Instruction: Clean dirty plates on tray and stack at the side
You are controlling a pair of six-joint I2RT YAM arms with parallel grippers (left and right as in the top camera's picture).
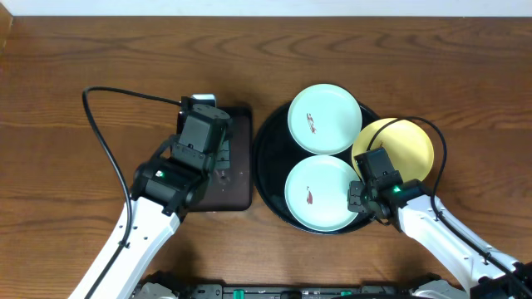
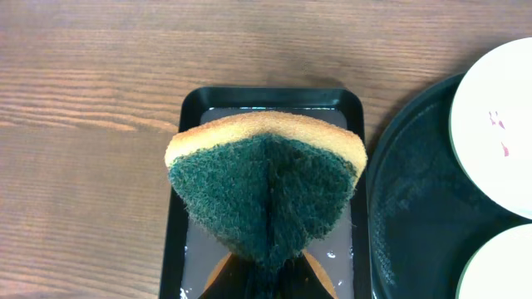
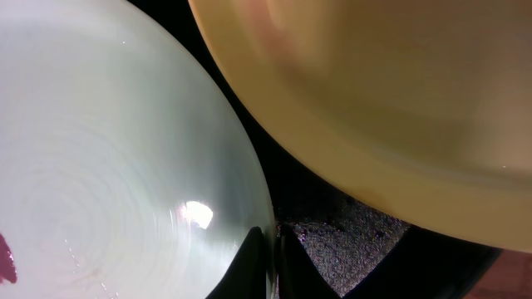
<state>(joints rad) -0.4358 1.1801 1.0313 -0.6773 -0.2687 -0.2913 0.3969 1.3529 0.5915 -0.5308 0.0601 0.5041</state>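
Observation:
The round black tray point(image 1: 268, 158) holds two mint-blue plates, a far one point(image 1: 324, 119) and a near one point(image 1: 320, 195), each with a red smear. The pale yellow plate point(image 1: 407, 145) lies tilted on the tray's right rim. My right gripper point(image 1: 359, 199) is shut on the near mint plate's right rim point(image 3: 268, 249), one finger on each side. The yellow plate point(image 3: 374, 91) fills the upper right wrist view. My left gripper point(image 2: 270, 286) is shut on a folded green-and-yellow sponge point(image 2: 266, 187) above the small rectangular black tray point(image 2: 189, 166).
The small rectangular tray point(image 1: 241, 178) holds a wet film and sits left of the round tray. A black cable point(image 1: 100, 124) loops over the wooden table point(image 1: 83, 58) at the left. The round tray also shows in the left wrist view point(image 2: 416, 208).

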